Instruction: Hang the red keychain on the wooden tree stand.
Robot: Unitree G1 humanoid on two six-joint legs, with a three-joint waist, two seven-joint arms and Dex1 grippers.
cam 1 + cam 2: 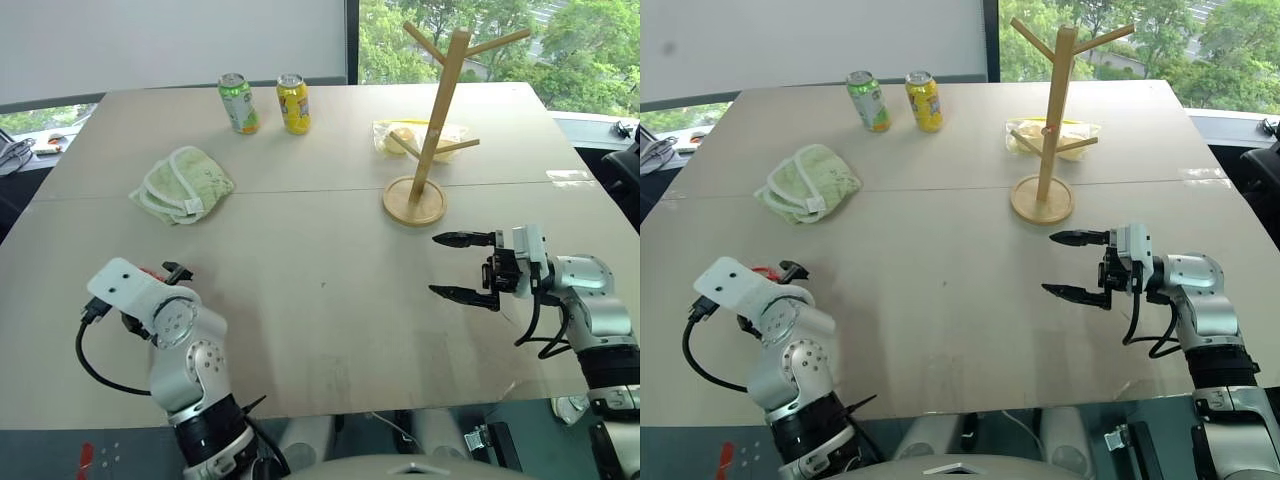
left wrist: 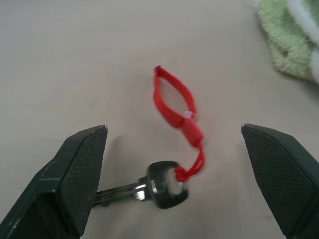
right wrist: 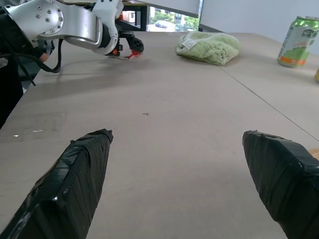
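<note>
My left end effector (image 2: 174,149) was wide open over the red keychain (image 2: 177,107), lying near-left on the bench (image 1: 330,230). I feared pinching only the key and dropping it.

On table (image 1: 330,300): 2 cans — 1 green can (image 1: 239,103), 1 yellow can (image 1: 293,103); 1 green cloth (image 1: 182,184); 1 wooden tree stand (image 1: 432,130); 1 red keychain (image 2: 177,112); 1 plastic bag (image 1: 410,138).
</note>
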